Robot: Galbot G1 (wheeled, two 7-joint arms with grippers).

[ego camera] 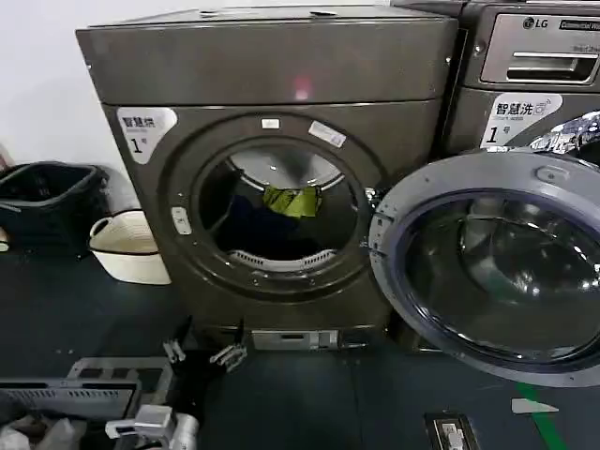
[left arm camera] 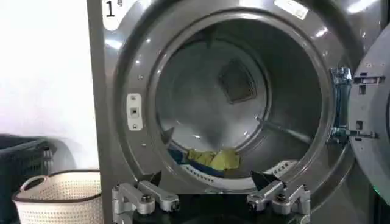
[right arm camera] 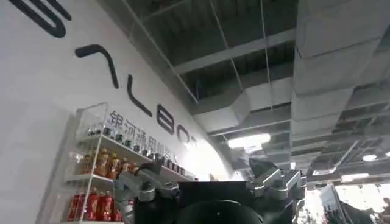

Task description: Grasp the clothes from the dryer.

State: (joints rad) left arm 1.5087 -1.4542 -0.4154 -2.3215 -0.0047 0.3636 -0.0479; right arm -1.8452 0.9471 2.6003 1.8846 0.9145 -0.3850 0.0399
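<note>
Sticker (ego camera: 145,127) "1" on open dryer (ego camera: 272,75); "LG" on neighbouring machine (ego camera: 534,56)

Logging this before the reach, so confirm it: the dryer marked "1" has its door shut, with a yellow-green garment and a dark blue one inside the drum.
Not right: the door is swung open to the dryer's right, as the head view shows. The yellow-green garment and the dark blue one do lie inside the drum.
</note>
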